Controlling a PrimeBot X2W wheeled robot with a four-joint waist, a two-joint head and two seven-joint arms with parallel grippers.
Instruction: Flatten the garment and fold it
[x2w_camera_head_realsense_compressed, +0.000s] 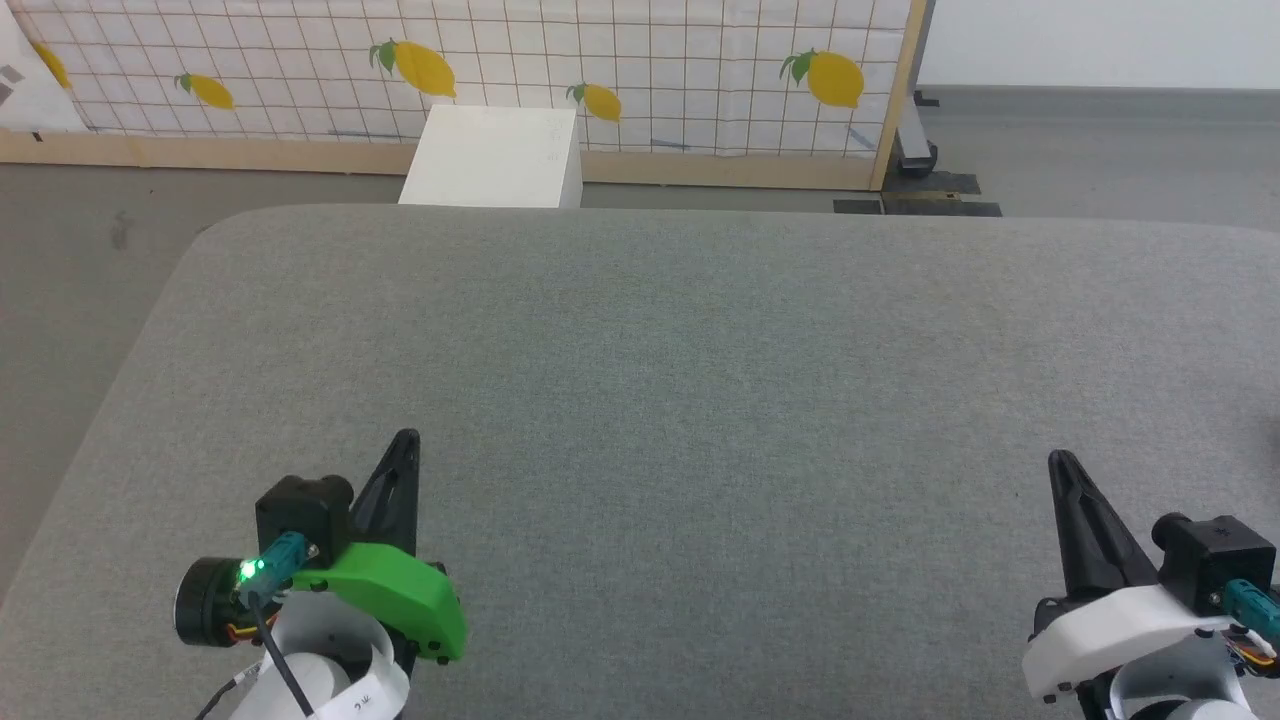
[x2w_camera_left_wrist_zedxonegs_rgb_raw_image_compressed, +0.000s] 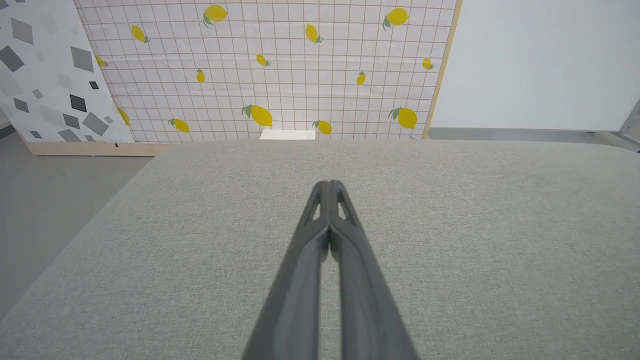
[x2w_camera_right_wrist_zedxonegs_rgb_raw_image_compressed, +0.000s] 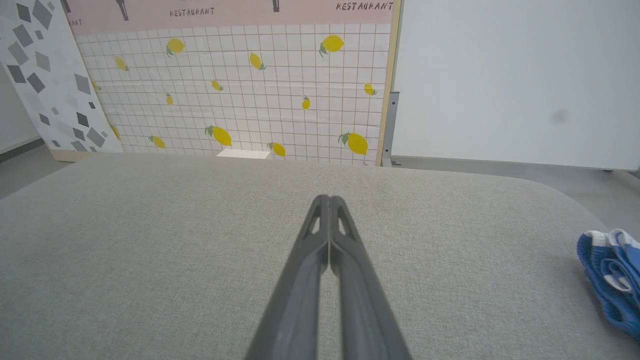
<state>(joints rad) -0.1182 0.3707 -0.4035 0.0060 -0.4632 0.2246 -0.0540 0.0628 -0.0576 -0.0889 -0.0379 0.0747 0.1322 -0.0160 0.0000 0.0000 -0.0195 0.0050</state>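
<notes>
The shorts (x2w_camera_right_wrist_zedxonegs_rgb_raw_image_compressed: 612, 280) are lying bunched near the desk's (x2w_camera_head_realsense_compressed: 700, 350) right edge, well right of the right tool (x2w_camera_right_wrist_zedxonegs_rgb_raw_image_compressed: 329, 199), which, like the left tool (x2w_camera_left_wrist_zedxonegs_rgb_raw_image_compressed: 330, 185), is hovering pressed together and empty, so flattening and folding are both waiting, and the white box (x2w_camera_head_realsense_compressed: 495, 160) beyond is showing no opening.

A white box (x2w_camera_head_realsense_compressed: 495, 160) stands between the grey table (x2w_camera_head_realsense_compressed: 700, 380) and lemon-print panel (x2w_camera_head_realsense_compressed: 650, 60).
</notes>
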